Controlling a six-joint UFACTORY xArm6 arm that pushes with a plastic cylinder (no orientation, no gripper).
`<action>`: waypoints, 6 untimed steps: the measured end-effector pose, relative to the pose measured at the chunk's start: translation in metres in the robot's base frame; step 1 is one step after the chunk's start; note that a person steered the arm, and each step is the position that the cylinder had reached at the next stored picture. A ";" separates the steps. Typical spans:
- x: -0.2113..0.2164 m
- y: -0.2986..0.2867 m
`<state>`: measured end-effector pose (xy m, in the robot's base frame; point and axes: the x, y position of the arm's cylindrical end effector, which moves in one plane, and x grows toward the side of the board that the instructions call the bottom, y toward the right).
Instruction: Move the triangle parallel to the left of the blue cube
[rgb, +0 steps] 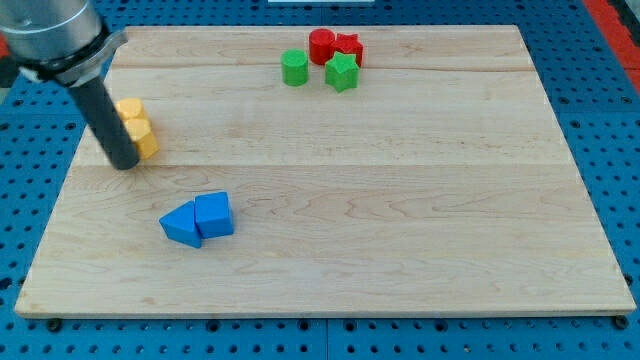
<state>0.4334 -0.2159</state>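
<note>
A blue triangle block (181, 225) lies on the wooden board at the lower left, touching the left side of a blue cube (214, 214). My tip (124, 165) rests on the board at the view's left, above and to the left of the blue pair, clear of them. It stands just left of two yellow blocks (137, 127), close to or touching them.
At the view's top centre sit a green cylinder (294, 68), a green star-like block (342, 72), a red cylinder (322, 44) and a red block (349, 47), clustered together. The board's left edge (62, 190) is near my tip.
</note>
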 end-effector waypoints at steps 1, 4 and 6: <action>-0.002 0.065; 0.112 0.089; 0.045 0.029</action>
